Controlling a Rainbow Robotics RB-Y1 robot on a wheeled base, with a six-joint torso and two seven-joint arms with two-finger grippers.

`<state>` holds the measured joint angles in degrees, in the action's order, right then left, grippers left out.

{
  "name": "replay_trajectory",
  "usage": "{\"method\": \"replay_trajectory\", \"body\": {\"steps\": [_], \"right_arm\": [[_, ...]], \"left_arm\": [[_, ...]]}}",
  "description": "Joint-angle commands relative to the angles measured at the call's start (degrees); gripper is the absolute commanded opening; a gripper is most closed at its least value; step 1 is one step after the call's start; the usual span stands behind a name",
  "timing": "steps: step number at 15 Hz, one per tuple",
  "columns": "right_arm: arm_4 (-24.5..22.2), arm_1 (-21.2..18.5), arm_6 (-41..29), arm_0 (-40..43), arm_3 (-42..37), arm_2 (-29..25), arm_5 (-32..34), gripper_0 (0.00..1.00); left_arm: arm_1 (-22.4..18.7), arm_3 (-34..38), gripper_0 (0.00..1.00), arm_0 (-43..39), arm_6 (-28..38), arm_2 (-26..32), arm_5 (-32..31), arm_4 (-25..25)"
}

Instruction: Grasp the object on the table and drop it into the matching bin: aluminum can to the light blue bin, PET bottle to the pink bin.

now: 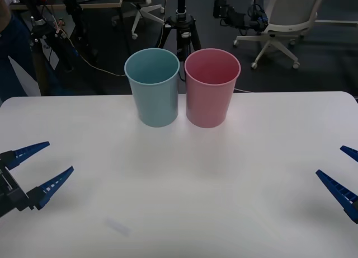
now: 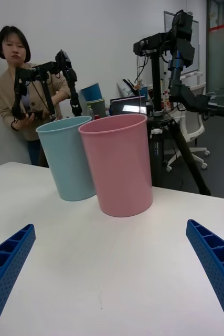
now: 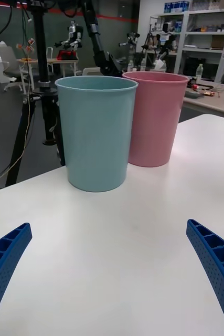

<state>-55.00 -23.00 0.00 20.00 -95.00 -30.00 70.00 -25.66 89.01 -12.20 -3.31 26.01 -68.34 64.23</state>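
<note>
Front view: the table (image 1: 179, 185), a white smooth top w/ rounded far corners, is spanning the full width. The light blue bin (image 1: 152, 87) and the pink bin (image 1: 212, 87) are standing upright near the far edge, side by side, rims nearly touching; both are round, plastic, tapering toward the base. The left gripper (image 1: 47, 165) is hovering at the near-left edge, blue ribbed fingers spread apart, nothing between them. The right gripper (image 1: 342, 168) is sitting at the near-right edge, partly cut off by the frame, fingers likewise apart. Between the grippers and the bins the tabletop is lying open — wide room on both sides. The aluminum can cannot be located on the table from this view.

Right wrist view: the pink bin (image 2: 118, 165) is standing nearer, the light blue bin (image 2: 67, 157) just beside and partly behind it. The gripper's fingers (image 2: 216, 268) are showing at both lower corners, well apart, w/ bare white surface between.

Left wrist view: the light blue bin (image 3: 97, 134) is standing nearer, the pink bin (image 3: 156, 118) behind it — walls matte, rims rolled. The fingers (image 3: 4, 262) are spread wide, holding nothing.
</note>
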Motion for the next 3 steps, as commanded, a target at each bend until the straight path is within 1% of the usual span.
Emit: {"method": "replay_trajectory", "body": {"steps": [1,3], "right_arm": [[0.0,0.0,0.0,0.0,0.0,0.0,0.0,1.0],[0.0,0.0,0.0,0.0,0.0,0.0,0.0,1.0]], "left_arm": [[0.0,-0.06,1.0,-0.63,-0.38,-0.09,-0.31,-0.78],[0.0,-0.06,1.0,-0.63,-0.38,-0.09,-0.31,-0.78]]}}
